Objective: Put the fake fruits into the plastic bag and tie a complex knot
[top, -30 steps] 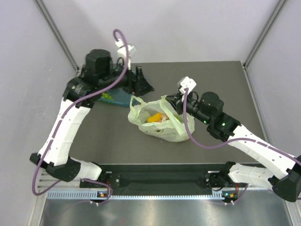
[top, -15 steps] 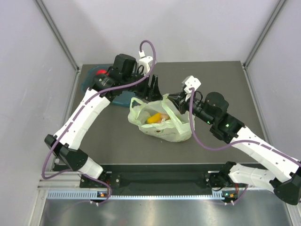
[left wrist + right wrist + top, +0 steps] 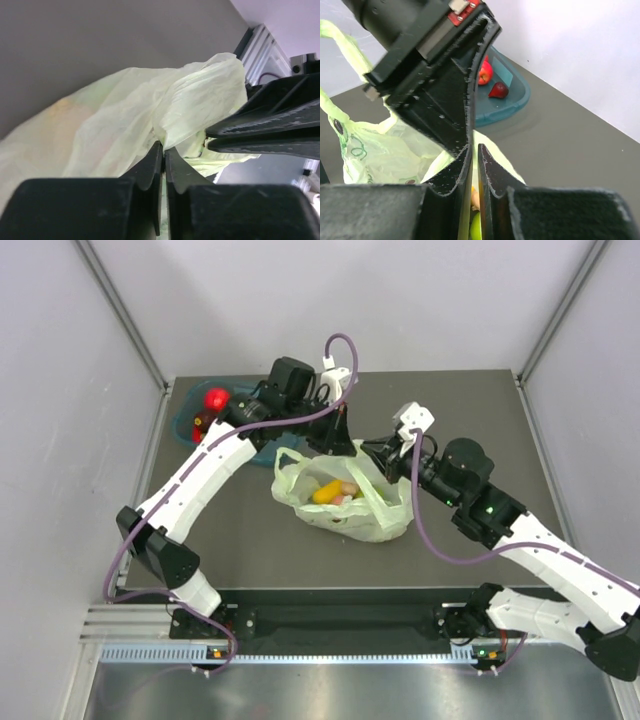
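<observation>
Left of the bag (image 3: 372, 522) and further back, a tray (image 3: 188, 420) holds at least two red fruits (image 3: 215, 398), not yet bagged. Your left arm is the nearer one to them.

The left gripper (image 3: 335, 438) stands at the bag's far rim, over the mouth, with its jaws drawn to a thin slit. In its wrist view the tips meet a fold of the film, which appears pinched there.

The bag lies with its long axis running left to right and its mouth up, with yellow and orange fruits (image 3: 330, 490) inside.

Just right of the left gripper, at the bag's far-right rim, the right gripper (image 3: 373, 453) is closed narrow on a strip of film.

Judgement: both grippers hold the same far rim, just beside each other, so any pull apart must run along the bag's length.
</observation>
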{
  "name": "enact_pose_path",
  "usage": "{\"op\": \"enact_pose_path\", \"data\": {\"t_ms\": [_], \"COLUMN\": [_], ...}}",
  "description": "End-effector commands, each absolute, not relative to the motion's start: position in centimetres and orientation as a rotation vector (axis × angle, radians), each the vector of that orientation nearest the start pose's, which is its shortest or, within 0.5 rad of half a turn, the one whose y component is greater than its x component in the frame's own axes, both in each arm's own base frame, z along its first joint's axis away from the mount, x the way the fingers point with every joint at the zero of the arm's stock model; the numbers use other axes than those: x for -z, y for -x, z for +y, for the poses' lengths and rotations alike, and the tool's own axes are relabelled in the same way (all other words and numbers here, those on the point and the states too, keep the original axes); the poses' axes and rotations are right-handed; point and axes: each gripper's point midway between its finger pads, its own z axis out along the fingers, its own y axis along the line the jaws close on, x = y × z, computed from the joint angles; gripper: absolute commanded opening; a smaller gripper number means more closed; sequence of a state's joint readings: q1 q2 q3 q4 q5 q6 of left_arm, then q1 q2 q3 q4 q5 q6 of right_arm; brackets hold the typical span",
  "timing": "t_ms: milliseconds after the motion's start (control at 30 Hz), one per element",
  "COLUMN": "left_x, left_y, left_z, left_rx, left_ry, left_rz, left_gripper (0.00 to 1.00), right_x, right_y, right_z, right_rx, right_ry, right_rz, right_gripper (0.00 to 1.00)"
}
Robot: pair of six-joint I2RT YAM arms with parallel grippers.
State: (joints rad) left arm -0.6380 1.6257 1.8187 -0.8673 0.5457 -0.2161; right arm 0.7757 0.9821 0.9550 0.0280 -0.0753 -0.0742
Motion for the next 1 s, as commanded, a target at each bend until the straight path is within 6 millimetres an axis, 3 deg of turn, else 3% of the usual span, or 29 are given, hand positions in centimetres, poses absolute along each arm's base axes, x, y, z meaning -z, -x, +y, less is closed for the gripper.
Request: {"op": "enact_pose_path", "data": {"t_ms": [0, 33, 267, 467, 667, 833, 933, 967], "left_x": [-34.5, -35.2, -37.6, -38.8, -39.6, -40.0, -40.2, -40.1], "left_y": [-27.5, -27.7, -28.2, -27.1, -25.4, -23.9, -23.5, -23.5], "left_z": [-33.1, -33.0, -33.0, -33.1, -33.2, -33.6, -33.8, -33.8], "left_rx": [1.082, 1.069, 1.043, 1.104, 1.188, 1.285, 1.317, 1.321], "left_ry": [-0.817, -0.809, -0.800, -0.831, -0.882, -0.927, -0.939, -0.937], "left_rz": [2.085, 2.068, 2.049, 2.026, 1.999, 1.966, 1.953, 1.956], "left_gripper": [0.04, 0.00, 0.00, 0.00, 0.00, 0.03, 0.08, 0.14], "right_x": [-35.9, -35.5, -34.0, -32.3, -33.2, -33.9, -33.9, -33.9], "right_y": [-25.2, -25.0, -23.4, -24.8, -27.0, -27.6, -27.9, -27.8], "right_z": [25.8, 25.8, 25.5, 25.4, 26.3, 28.1, 29.1, 29.4], "right_rx": [-0.626, -0.629, -0.672, -0.617, -0.585, -0.671, -0.720, -0.759], "right_ry": [0.690, 0.697, 0.731, 0.716, 0.679, 0.682, 0.684, 0.665], "right_rz": [1.395, 1.405, 1.418, 1.476, 1.464, 1.393, 1.344, 1.345], "right_gripper": [0.09, 0.09, 0.09, 0.08, 0.07, 0.09, 0.11, 0.13]}}
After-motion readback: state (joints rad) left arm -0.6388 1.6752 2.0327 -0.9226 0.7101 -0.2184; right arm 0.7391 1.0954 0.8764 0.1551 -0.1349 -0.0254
